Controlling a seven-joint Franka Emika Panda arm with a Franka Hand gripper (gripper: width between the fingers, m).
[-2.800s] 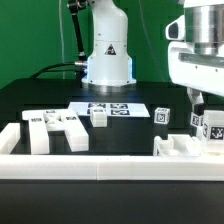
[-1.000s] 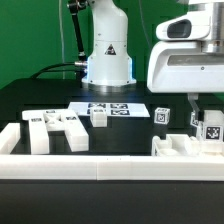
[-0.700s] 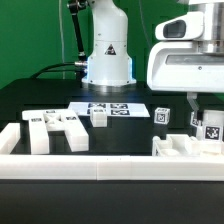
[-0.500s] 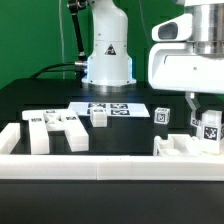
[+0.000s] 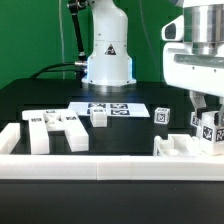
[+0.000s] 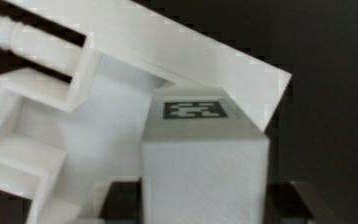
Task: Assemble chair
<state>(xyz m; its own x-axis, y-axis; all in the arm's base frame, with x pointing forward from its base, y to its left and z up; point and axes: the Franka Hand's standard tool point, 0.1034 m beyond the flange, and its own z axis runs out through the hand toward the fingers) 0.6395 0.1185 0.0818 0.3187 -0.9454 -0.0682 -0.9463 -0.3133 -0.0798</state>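
The gripper (image 5: 206, 112) is closed narrowly on a tagged white leg (image 5: 211, 129) and holds it upright at the exterior view's right. The leg is just over a slotted chair part (image 5: 178, 148) by the wall (image 5: 100, 166); whether they touch I cannot tell. A tagged cube (image 5: 163, 115) sits near. A frame (image 5: 55, 128) and a small block (image 5: 99, 117) lie close together, by the marker board (image 5: 118, 109).

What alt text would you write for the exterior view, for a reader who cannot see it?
At the exterior view's right, the gripper is closed on a tagged white chair block directly over a white frame part by the border wall. More white chair parts and the marker board lie on the black table.
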